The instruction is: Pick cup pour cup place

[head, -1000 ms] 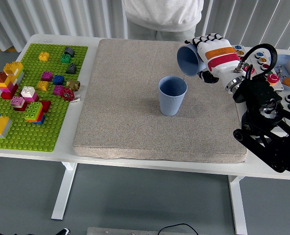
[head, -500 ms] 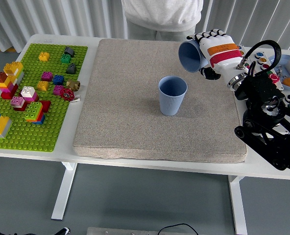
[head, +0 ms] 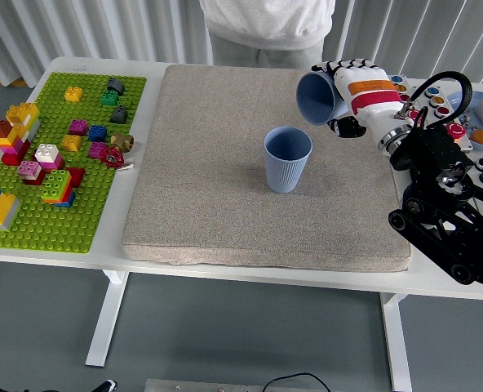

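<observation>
Holding still since a second ago, the right hand stays clamped on the tipped blue cup, at two o'clock from the upright ribbed blue cup mid-mat. The pour looks finished; placing remains. No contents are visible in either cup.

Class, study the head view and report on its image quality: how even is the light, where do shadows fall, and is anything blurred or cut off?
Head view: soft, even light with no glare; the standing cup casts only a faint shadow on the grey mat; the right hand and its tilted cup look sharp; the person is cut off at the top edge.
</observation>
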